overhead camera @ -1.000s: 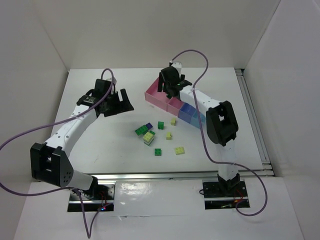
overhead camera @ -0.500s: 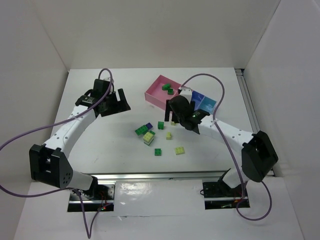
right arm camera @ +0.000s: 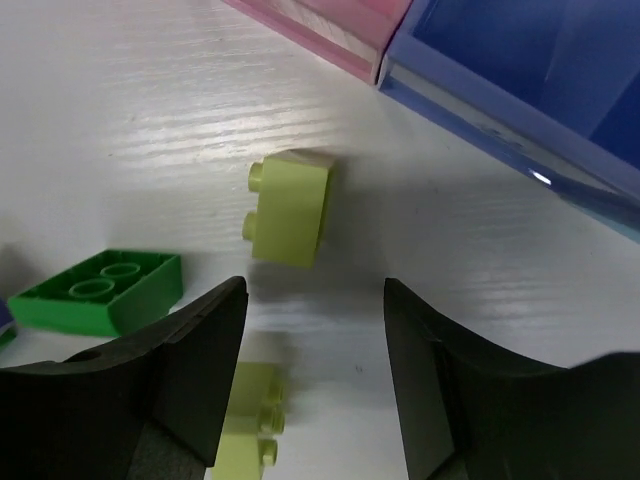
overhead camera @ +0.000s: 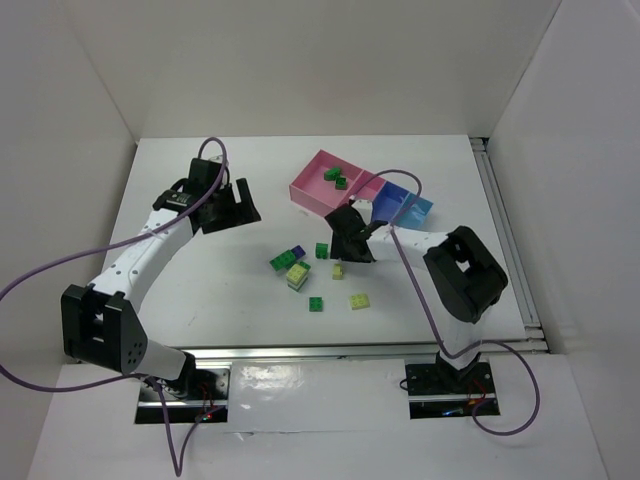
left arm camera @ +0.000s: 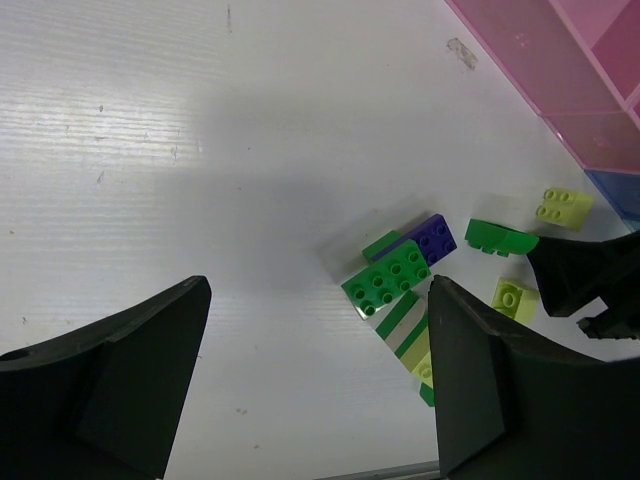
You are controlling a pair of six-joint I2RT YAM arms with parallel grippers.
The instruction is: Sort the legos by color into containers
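The white worktop point(overhead camera: 220, 300) sits inside a plain enclosure of white walls, with a metal rail point(overhead camera: 330, 352) along its near edge. The right end effector point(overhead camera: 350, 238) hangs low over the surface, fingers spread and holding nothing. A pale yellow brick point(right arm camera: 290, 210) lies on its side just ahead of the gap between them, a green brick point(right arm camera: 100, 290) sits beside one finger, and the blue tray point(right arm camera: 480, 110) stands just beyond. The left end effector point(overhead camera: 225, 207) is likewise spread and empty, with a cluster of green and purple bricks point(left arm camera: 390, 275) ahead of it, not touching. Two green bricks point(overhead camera: 332, 172) lie in the large pink tray point(overhead camera: 312, 185), beyond the right end effector.
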